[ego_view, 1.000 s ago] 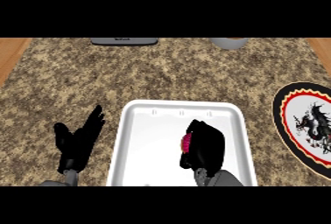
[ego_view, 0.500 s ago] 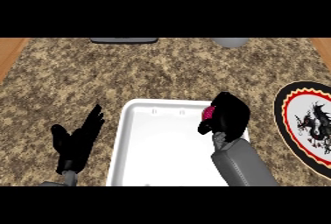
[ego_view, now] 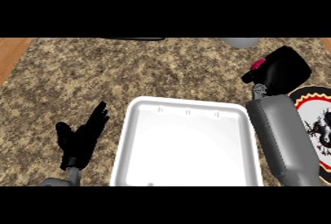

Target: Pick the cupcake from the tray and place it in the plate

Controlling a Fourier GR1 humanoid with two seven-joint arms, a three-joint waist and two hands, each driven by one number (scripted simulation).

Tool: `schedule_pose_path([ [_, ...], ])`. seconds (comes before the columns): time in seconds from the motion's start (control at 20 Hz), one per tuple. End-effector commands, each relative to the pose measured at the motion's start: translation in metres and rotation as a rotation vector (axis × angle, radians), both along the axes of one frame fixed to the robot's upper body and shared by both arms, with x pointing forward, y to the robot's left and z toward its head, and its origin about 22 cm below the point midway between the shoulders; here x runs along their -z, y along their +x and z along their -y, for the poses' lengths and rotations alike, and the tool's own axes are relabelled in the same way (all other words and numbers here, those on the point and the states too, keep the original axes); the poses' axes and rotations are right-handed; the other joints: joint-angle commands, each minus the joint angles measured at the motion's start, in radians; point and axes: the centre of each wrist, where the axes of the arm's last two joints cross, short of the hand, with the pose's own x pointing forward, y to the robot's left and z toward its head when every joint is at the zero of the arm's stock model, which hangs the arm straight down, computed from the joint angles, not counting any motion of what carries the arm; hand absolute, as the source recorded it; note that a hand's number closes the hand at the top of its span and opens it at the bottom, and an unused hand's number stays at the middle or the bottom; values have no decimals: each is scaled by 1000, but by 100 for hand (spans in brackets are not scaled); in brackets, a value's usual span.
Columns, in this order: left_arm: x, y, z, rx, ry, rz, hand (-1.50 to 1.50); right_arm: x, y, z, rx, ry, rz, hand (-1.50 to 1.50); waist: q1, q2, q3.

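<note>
My right hand (ego_view: 282, 70) is raised above the counter beyond the tray's far right corner, curled round the cupcake (ego_view: 257, 64), of which only a small pink bit shows at the hand's left side. The white tray (ego_view: 187, 179) lies in the lower middle with nothing in it. The plate (ego_view: 308, 94), with a red and black rim and a dark dragon figure, lies at the right edge, partly hidden behind my right forearm (ego_view: 278, 135). My left hand (ego_view: 81, 138) rests open left of the tray, fingers up.
The counter top is speckled brown stone (ego_view: 129, 74). A grey round object (ego_view: 241, 42) and a dark flat object (ego_view: 139, 39) sit at the far edge. A wooden strip (ego_view: 12, 52) shows at the far left.
My right hand has lifted the cupcake out of the tray and carried it up and to the right, toward the plate. The view has shifted a little. The left hand stays still.
</note>
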Motion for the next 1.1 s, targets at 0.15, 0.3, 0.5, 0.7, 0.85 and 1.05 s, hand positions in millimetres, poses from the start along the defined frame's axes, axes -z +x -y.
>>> schedule_pose_path([
  [0.15, 9, -1, 1, 13, -2, -58, 0, -44, 22, 25, 373, 50, 338, 150, 10, 4, -2],
  [0.3, 13, -5, -2, -8, 0, -60, 0, -40, 19, 36, 421, 52, 421, 150, 5, -1, 0],
  [0.5, 9, -5, -8, 7, 9, -62, 0, -32, 12, 48, 463, 33, 530, 150, -4, -7, 2],
  [0.7, 12, -3, -11, -29, 3, -61, 0, -12, 5, 70, 554, -23, 522, 150, -16, -9, 1],
  [0.85, 11, -4, -13, -23, 9, -67, 0, 11, -6, 92, 612, -97, 521, 150, -25, -9, 1],
  [1.05, 6, -1, -4, -49, -1, -58, 0, 31, -27, 121, 663, -153, 558, 150, -40, -16, 2],
])
